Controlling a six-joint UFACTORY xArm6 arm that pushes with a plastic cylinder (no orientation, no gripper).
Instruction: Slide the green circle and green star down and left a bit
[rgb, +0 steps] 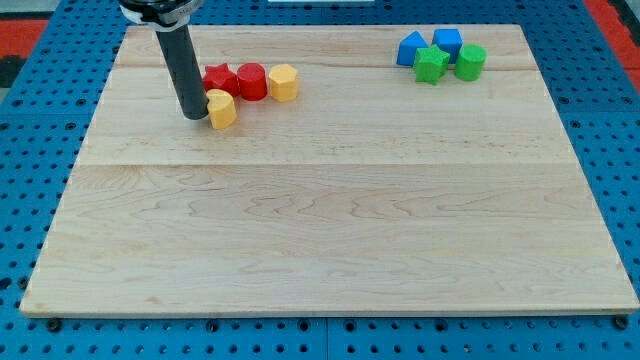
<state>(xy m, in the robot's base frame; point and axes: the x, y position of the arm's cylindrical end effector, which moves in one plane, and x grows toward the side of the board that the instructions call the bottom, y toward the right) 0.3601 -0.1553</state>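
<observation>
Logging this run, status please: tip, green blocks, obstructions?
My tip beside yellow block, far left. Green star and green circle untouched, top right. Blue blocks behind them; down-left path open.

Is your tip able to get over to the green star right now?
Probably yes. My tip sits beside the yellow block at the view's left; a few blocks, then bare board, lie between it and the green star.

Your tip sits just left of a yellow block at the view's top left; the green star and green circle lie close together, top right.
</observation>
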